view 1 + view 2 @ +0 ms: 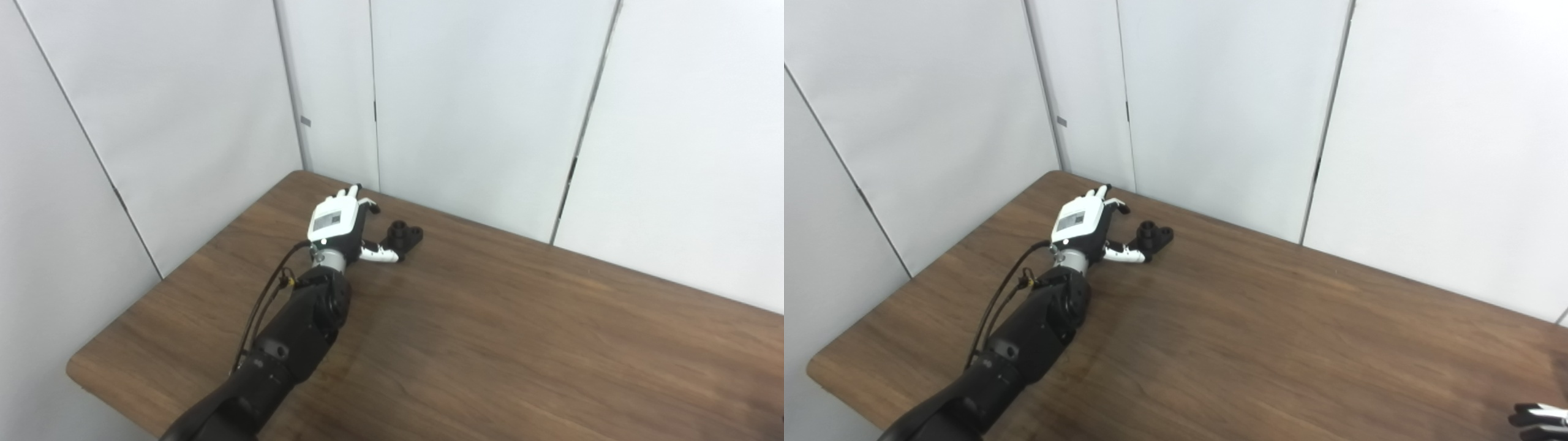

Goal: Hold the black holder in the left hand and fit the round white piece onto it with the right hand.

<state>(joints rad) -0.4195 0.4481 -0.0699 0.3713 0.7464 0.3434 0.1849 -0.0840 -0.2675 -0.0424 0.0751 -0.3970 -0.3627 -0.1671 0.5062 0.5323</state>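
Note:
The black holder [407, 234] lies on the brown table [502, 343], near its far left corner. My left hand [335, 223] is stretched out just left of it, back side up, fingers apart and empty. Its thumb points at the holder's near end and looks to be touching it or nearly so. In the right eye view the holder [1155, 234] shows two round sockets on top. Of my right hand [1540, 417] only dark fingertips show at the bottom right edge, low over the table. No round white piece is in view.
White wall panels [478, 104] close in the table at the back and left, close behind the holder. The table's left edge [184, 269] runs beside my left forearm. A cable runs along that forearm [269, 300].

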